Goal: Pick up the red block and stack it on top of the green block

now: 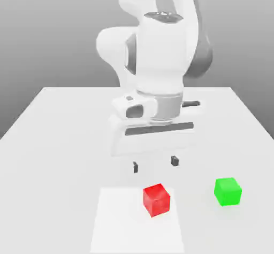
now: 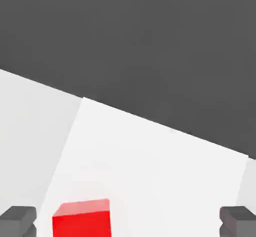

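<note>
With its fingers spread and empty, the end effector [image 1: 155, 164] points down above the desk [image 1: 48, 167], near the red block [image 1: 156, 200].

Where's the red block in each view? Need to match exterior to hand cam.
Exterior view: red block low in the picture, a bit right of centre, over the upper right part of the white square.
Hand view: at the bottom edge, left of the picture's centre, cut off by that edge.
Shared landmark: the white square, behind the block in both pictures.
</note>
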You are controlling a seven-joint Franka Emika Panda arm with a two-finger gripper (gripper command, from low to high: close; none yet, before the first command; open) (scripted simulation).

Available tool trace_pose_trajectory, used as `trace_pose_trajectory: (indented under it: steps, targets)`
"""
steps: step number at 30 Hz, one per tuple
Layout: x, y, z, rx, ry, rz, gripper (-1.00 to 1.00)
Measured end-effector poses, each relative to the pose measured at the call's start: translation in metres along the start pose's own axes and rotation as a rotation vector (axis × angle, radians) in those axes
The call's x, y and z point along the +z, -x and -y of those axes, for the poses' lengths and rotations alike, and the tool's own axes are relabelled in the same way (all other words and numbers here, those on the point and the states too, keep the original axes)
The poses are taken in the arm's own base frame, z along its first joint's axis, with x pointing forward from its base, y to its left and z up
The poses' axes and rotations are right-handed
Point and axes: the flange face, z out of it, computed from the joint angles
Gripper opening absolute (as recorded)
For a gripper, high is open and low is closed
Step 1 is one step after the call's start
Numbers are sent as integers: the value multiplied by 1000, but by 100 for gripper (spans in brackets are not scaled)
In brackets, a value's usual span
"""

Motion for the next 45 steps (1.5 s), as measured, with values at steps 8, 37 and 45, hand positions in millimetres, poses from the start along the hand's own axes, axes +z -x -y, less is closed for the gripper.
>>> trace_pose_trajectory:
  steps: [8,37,45]
  targets:
    - [81,13,-5,-14,6,38,-100]
    - [-19,123,155,-149,3,38,-100]
    - [13,121,160,-132,3,30,-100]
